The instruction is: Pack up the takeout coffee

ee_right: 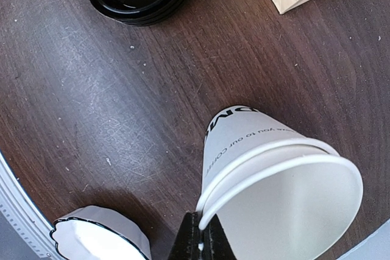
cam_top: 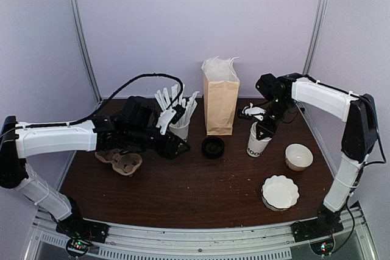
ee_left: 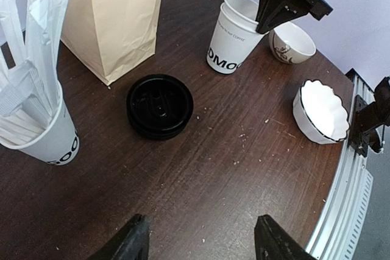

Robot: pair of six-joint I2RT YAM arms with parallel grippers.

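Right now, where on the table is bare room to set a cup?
The widest bare patch is the near middle of the table, in front of the lids, left of the dishes. Crowded: the back row, straw cup, bag, cups; bowl at right.

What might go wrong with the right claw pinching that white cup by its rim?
1. The right gripper pinches only the thin rim of what look like two nested white paper cups; lifting may pull the inner one out and leave the outer behind.
2. The cups lean, so they might tip.
3. The black lid lies apart on the table, so an open cup could go into the brown paper bag.
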